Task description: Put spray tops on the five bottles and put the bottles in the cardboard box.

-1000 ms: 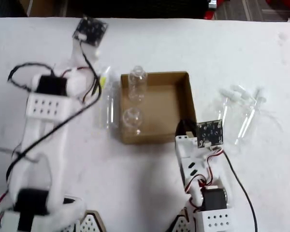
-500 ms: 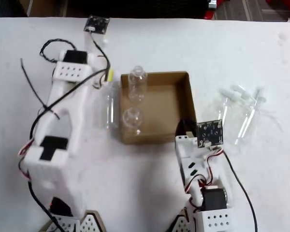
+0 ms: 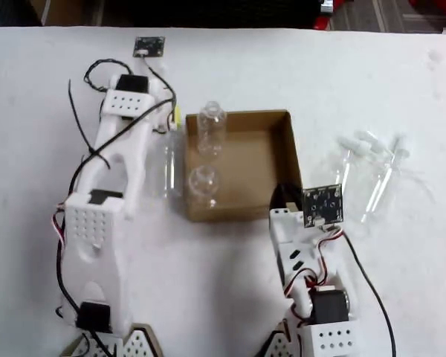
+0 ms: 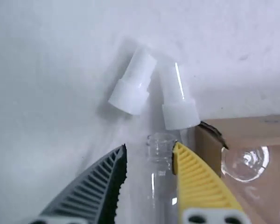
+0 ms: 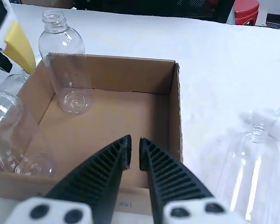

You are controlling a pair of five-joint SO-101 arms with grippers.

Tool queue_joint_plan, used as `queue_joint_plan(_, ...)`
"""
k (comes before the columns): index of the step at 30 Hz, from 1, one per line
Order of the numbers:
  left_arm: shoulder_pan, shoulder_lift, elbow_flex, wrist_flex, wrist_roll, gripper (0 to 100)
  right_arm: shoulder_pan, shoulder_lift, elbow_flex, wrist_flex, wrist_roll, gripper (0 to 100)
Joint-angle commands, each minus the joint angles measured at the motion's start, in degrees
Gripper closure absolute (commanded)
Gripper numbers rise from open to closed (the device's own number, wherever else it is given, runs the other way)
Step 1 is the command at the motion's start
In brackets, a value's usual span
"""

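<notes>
Left hand (image 4: 150, 151) is open, with the grey and yellow fingers either side of the neck of a clear bottle (image 4: 158, 179). That bottle is lying flat on the desk (image 3: 208, 282), just beside the outer wall of the cardboard box (image 3: 291, 152). Its long axis runs the same way the hand points. The open mouth faces away from the arm, toward two loose spray tops (image 4: 132, 87) just past it. So I reckon a squeeze would catch the neck across its width, and the left arm is clearly the nearer one for this bottle.

Right hand (image 5: 134, 153) is all but closed on nothing, hanging over the near edge of the box. Its camera gives the inside of the box: two bottles in the box (image 5: 67, 70), the far one plainly without a top.

The left wrist camera is where you get the neck-between-fingers detail. The high view adds the other side of the box, where more bottles (image 3: 368, 182) and white tops (image 3: 364, 143) lie together near the right arm.
</notes>
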Motion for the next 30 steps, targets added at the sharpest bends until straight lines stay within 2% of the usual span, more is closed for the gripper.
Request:
queue_joint_plan(1, -0.84, 1.54, -5.45, 0.53, 0.97, 85, 0.66, -0.31, 0.44, 0.22, -0.09, 97.7)
queue_joint_plan(8, -1.19, 2.68, -5.45, 0.79, 0.97, 84, 0.66, -0.31, 0.44, 0.22, -0.09, 97.7)
queue_joint_plan(13, -0.92, 2.77, -5.89, 4.04, 0.97, 74, 0.66, -0.31, 0.44, 0.22, -0.09, 97.7)
queue_joint_plan(25, -0.92, 2.95, -5.36, 0.88, 0.97, 76, 0.66, -0.31, 0.44, 0.22, -0.09, 97.7)
queue_joint_plan(30, -0.75, 2.95, -5.36, 0.7, 0.97, 87, 0.66, -0.31, 0.44, 0.22, -0.09, 97.7)
